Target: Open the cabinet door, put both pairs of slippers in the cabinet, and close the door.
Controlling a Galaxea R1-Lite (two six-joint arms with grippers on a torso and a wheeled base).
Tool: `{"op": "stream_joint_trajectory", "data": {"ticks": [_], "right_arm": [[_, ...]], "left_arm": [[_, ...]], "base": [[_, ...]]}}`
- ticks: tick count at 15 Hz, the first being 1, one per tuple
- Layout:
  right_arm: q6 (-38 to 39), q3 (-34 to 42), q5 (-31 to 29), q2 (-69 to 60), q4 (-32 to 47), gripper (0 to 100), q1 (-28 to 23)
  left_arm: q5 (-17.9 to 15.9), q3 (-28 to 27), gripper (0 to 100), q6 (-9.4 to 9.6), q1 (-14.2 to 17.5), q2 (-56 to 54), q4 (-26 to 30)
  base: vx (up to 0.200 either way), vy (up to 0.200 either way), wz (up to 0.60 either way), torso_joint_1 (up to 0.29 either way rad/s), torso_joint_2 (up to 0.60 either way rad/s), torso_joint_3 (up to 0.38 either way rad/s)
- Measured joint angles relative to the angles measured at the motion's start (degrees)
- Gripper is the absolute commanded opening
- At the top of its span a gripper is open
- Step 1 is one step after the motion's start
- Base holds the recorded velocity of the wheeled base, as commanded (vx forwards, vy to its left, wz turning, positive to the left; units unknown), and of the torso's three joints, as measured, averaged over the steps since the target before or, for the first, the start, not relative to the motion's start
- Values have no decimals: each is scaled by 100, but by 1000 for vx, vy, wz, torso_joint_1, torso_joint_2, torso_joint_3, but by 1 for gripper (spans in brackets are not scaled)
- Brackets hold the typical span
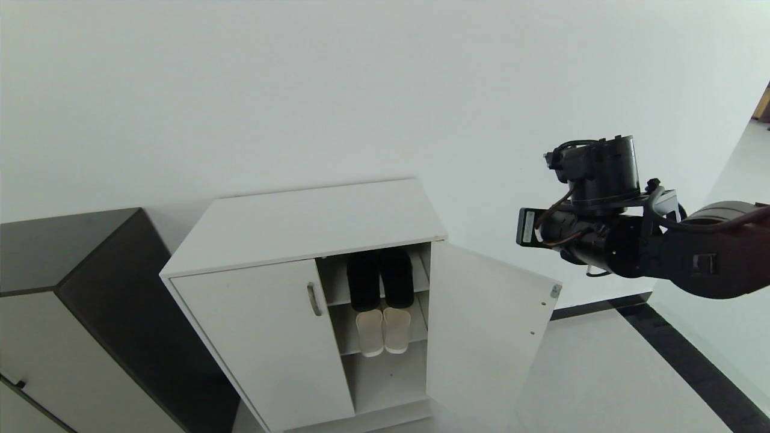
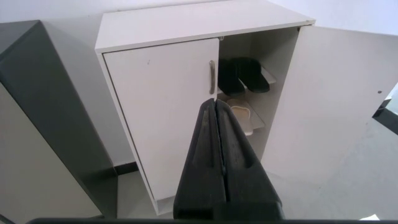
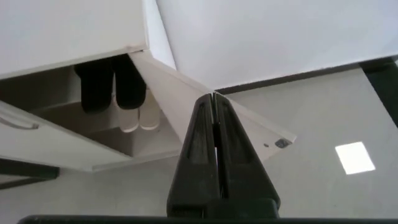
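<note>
Against the pale wall, white cabinet (image 1: 313, 222): right door (image 1: 481, 325) swung open, left door (image 1: 258, 337) shut, handle (image 1: 314, 299) at its inner edge. Upper shelf: black slippers (image 1: 380, 278), pair side by side. Shelf below: white slippers (image 1: 382, 331), pair side by side, directly under the black pair. Left gripper (image 2: 216, 102): jaws pressed together, holding nothing, facing the shut door, apart from it. Right gripper (image 3: 214, 98): jaws together, holding nothing, raised to the right of the cabinet, clear of the open door. Dark cabinet (image 1: 72, 252): just beside the white one, on the robot's left. Dark floor strip (image 1: 680, 343): at right.
</note>
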Motion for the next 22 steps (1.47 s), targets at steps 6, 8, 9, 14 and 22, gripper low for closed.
{"op": "stream_joint_trajectory", "data": {"ticks": [6,8,9,14,22], "right_arm": [[30,-286,82,761,-219,0,-469],[28,-315,84,1073,-463,0,-538],[23,-332,84,1226,-550,0,-577],[12,-367,87,1709,-591,0,-673],[20,-363,87,1926,-584,0,-638]], "left_arm": [[0,0,0,0,2,0,0],[1,0,0,-2,2,0,0],[1,0,0,-7,0,0,0],[1,0,0,-9,0,0,0],[9,0,0,-9,0,0,0]], "base": [[0,0,0,0,0,0],[0,0,0,0,0,0],[0,0,0,0,0,0],[0,0,0,0,0,0],[0,0,0,0,0,0]]}}
